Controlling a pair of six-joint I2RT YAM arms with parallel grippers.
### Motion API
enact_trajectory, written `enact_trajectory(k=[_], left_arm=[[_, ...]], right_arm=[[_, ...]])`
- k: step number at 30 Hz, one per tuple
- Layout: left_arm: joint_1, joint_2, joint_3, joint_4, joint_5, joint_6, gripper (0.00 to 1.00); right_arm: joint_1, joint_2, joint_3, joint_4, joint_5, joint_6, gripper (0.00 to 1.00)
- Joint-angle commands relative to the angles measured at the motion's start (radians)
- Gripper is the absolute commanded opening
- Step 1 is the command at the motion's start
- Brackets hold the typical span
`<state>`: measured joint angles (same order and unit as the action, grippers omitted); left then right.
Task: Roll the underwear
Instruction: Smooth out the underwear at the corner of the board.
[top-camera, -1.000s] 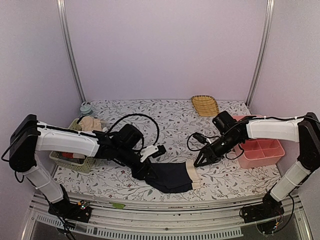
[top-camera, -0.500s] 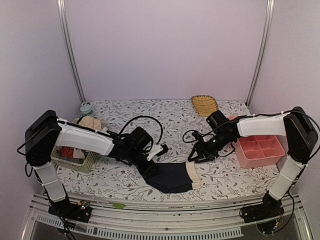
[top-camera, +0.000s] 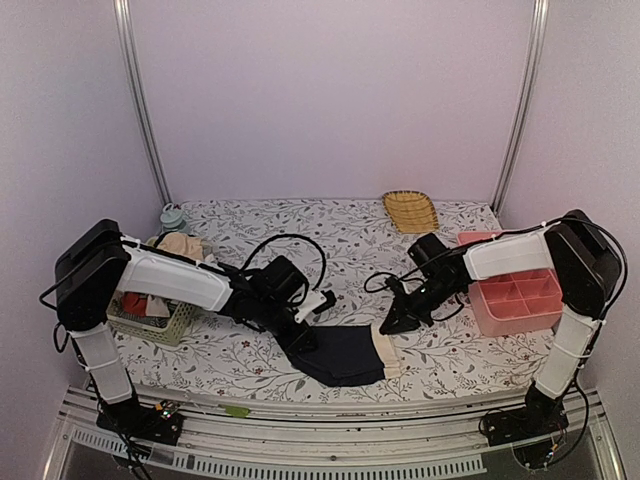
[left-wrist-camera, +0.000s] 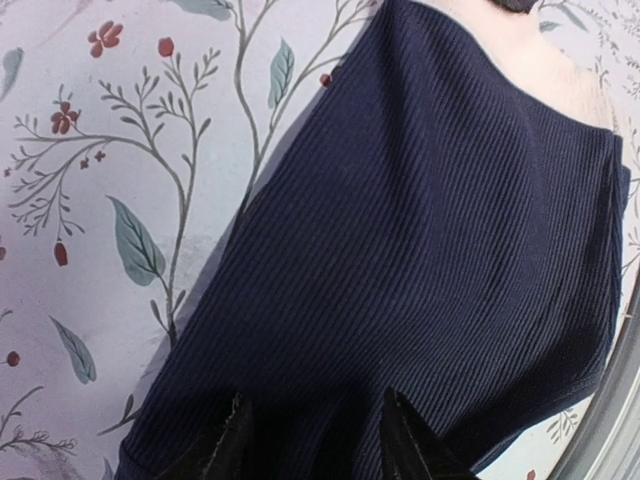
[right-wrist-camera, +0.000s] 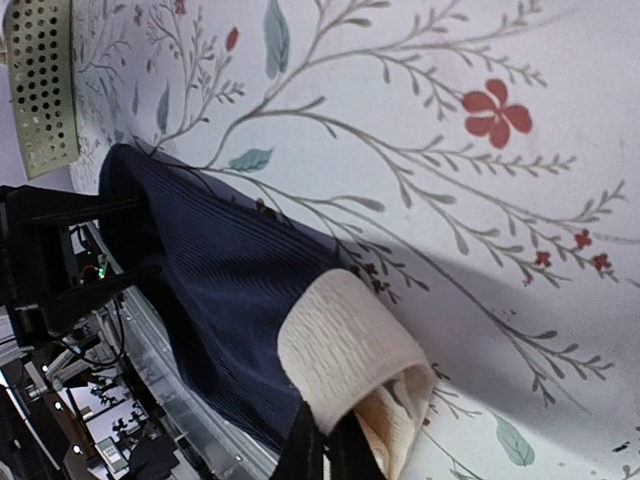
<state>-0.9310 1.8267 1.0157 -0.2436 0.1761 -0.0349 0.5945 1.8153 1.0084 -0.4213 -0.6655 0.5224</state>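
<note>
My right claw (right-wrist-camera: 322, 442) just came in from right, snapped narrow onto underwear (top-camera: 340, 355) at beige band (right-wrist-camera: 345, 335). Left claw (left-wrist-camera: 318, 445) half-spread, tips on dark cloth. Rolling can likely start.

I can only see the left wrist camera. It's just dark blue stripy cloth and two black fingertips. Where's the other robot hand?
Observer: The right gripper is at the far end of the underwear. It looks pinched shut on the beige band.
Operator: Is that beige bit lying flat?
Observer: No. In the right wrist view it is pinched up into a small fold at the end of the navy part.
Operator: Are there more clothes to do?
Observer: Yes. A green basket on the left side of the table holds more cloth, some beige and some red.
</note>
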Motion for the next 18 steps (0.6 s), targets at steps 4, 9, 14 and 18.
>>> enact_trajectory(k=[4,9,14,18], left_arm=[[0.022,0.005,-0.025,-0.005,-0.026,-0.020,0.43],[0.051,0.032,-0.023,-0.007,-0.032,-0.027,0.43],[0.096,0.079,0.003,-0.025,-0.049,-0.026,0.42],[0.137,0.075,0.017,-0.031,-0.060,-0.018,0.42]], right_arm=[[-0.002,-0.006,-0.072,-0.005,0.021,0.007,0.00],[-0.002,0.061,-0.030,-0.001,0.061,0.009,0.00],[-0.004,0.179,0.083,-0.035,0.096,-0.025,0.00],[-0.005,0.175,0.143,-0.062,0.095,-0.031,0.00]])
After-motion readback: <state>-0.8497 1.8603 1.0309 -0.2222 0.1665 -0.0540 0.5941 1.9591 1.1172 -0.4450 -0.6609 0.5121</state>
